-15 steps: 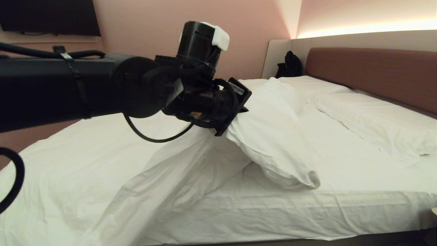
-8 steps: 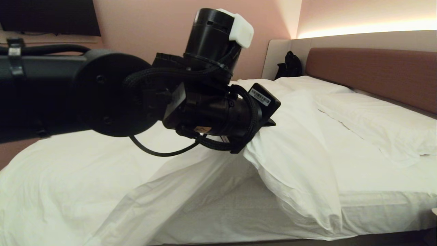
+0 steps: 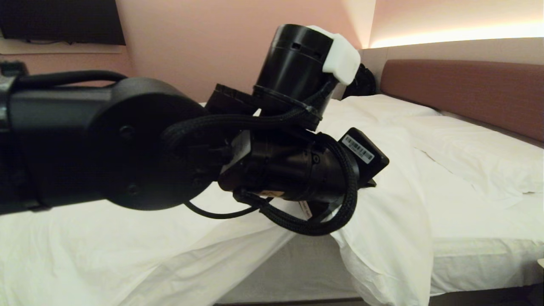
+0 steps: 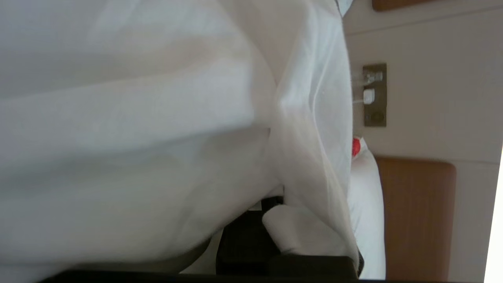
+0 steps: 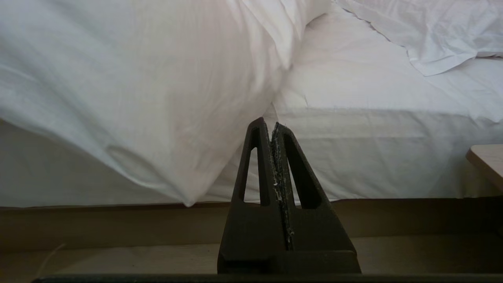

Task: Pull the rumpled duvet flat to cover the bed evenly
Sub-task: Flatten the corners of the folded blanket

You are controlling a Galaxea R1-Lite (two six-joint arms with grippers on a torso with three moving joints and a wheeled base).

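Note:
The white duvet [image 3: 382, 238] lies rumpled over the left part of the bed [image 3: 480, 259], and one corner hangs over the near mattress edge. My left arm [image 3: 297, 170] fills the foreground and its wrist hides the fingers there. In the left wrist view, my left gripper [image 4: 271, 208] is shut on a fold of the duvet [image 4: 137, 118], which drapes over the dark fingers [image 4: 239, 243]. My right gripper [image 5: 272, 125] is shut and empty, low beside the bed, just right of the hanging duvet corner [image 5: 137, 98].
Two flat pillows [image 3: 476, 157] lie below the reddish-brown headboard [image 3: 467, 89]. A black bag [image 3: 361, 80] sits at the far corner. A pale tabletop corner [image 5: 487, 157] juts in near the bed's side. The bed base [image 5: 78, 224] runs under the mattress.
My left arm has swung right and closer to the camera, dragging the held duvet with it. Its corner, which lay on the mattress, now hangs over the near edge. The right gripper has stayed put.

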